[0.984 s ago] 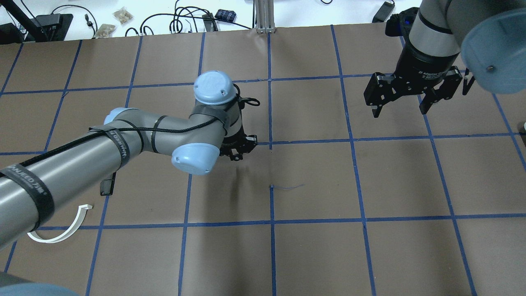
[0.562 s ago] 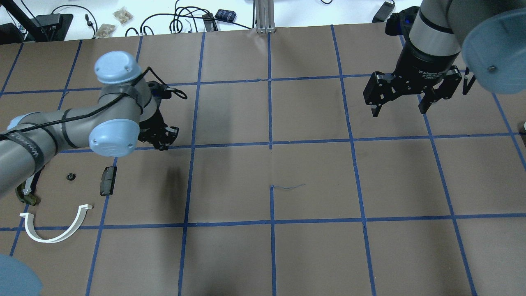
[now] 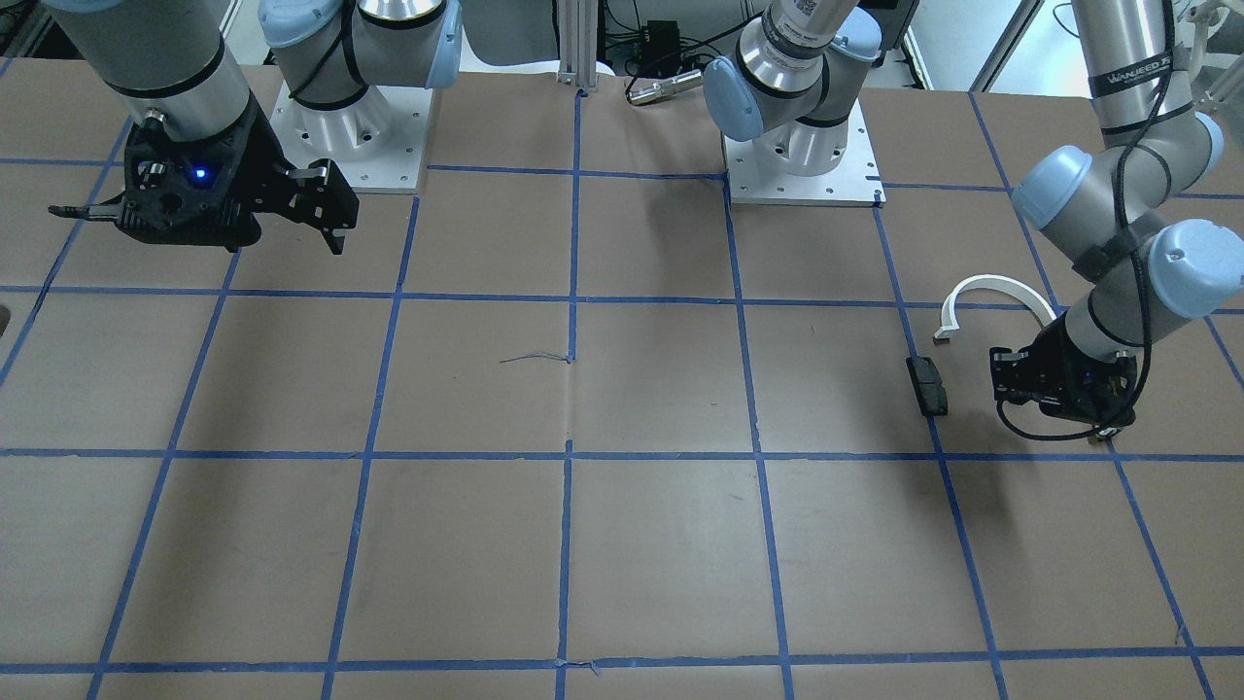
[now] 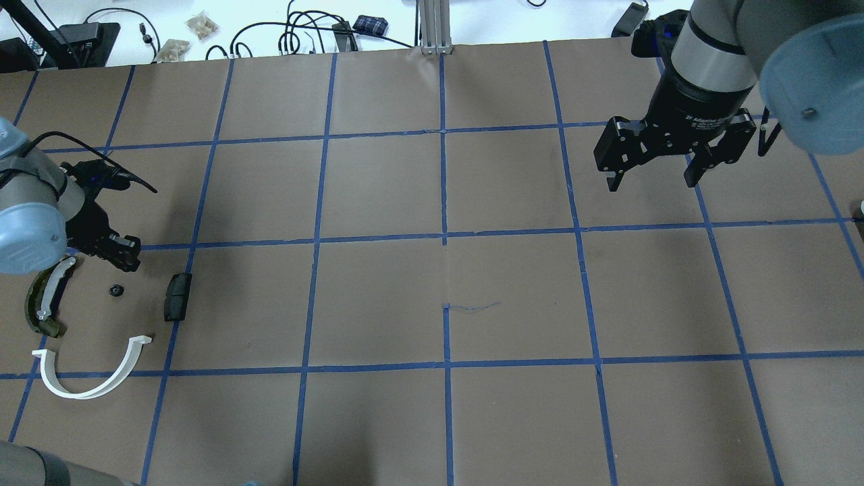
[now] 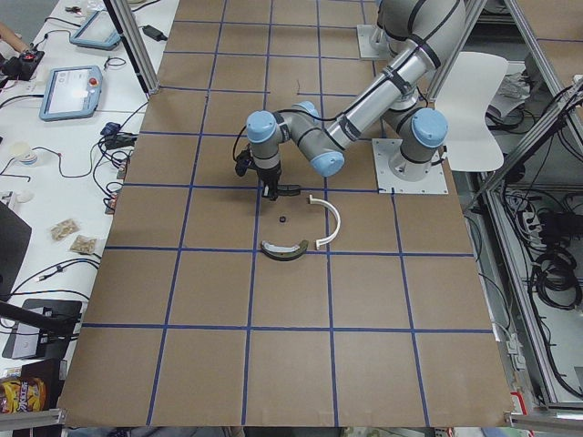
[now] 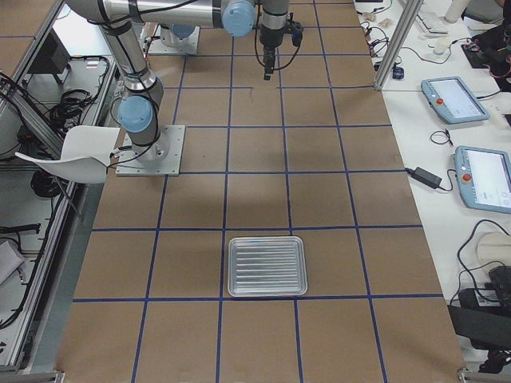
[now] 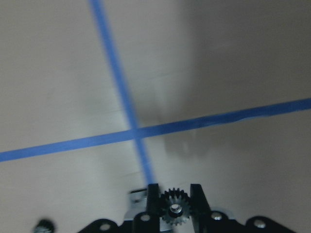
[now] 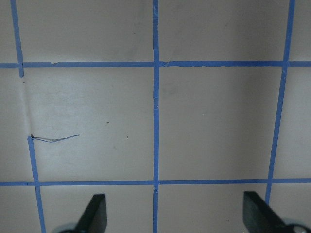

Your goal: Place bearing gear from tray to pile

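My left gripper [image 4: 127, 254] is shut on the bearing gear [image 7: 175, 208], a small dark toothed wheel with a shiny hub held between the two fingers. It hangs just above the table at the pile's far edge. The pile has a white half-ring arc [image 4: 88, 381], a dark grey block [image 4: 177, 295], an olive-green curved piece with a white strip [image 4: 42, 305] and a small black part [image 4: 115, 291]. The arc [image 3: 991, 290] and block [image 3: 927, 385] also show in the front view beside the left gripper [image 3: 1006, 377]. My right gripper [image 4: 651, 177] is open and empty, high at the far right.
The metal tray [image 6: 267, 266] lies on the table's right end and looks bare. Blue tape lines grid the brown table [image 4: 445, 304]. Cables and small bags lie on the white bench beyond the far edge [image 4: 202, 27].
My left arm has swung from the table's middle far to the left, now over the pile, uncovering the olive piece and small black part. The right gripper has barely moved.
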`<state>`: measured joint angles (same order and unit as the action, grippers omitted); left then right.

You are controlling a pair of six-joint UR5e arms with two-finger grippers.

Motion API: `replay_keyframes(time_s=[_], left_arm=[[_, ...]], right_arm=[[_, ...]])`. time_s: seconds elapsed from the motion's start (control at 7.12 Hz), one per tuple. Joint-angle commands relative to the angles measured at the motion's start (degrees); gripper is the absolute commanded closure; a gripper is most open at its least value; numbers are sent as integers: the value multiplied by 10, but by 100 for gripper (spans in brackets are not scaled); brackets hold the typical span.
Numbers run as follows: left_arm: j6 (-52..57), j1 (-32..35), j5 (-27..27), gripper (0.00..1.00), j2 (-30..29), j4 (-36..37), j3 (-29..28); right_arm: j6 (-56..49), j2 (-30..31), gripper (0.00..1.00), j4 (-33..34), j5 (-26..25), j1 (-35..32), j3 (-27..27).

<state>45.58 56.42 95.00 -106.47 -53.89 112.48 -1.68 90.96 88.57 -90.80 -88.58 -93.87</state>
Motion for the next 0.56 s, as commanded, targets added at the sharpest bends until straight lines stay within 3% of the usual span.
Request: replay_keyframes(time_s=[0.0,0.28,0.42], left_arm=[[20,-22,-8,100,-6,13,22],[23,-23,-9,100,-15,62,38],[20,-23,-7,57,-19,62,36]], right_arm=[[0,0,0,-2,0,0,-1],[-1,0,0,-2,3,-1,-2],[-1,1,0,-2,4,-1,-2]])
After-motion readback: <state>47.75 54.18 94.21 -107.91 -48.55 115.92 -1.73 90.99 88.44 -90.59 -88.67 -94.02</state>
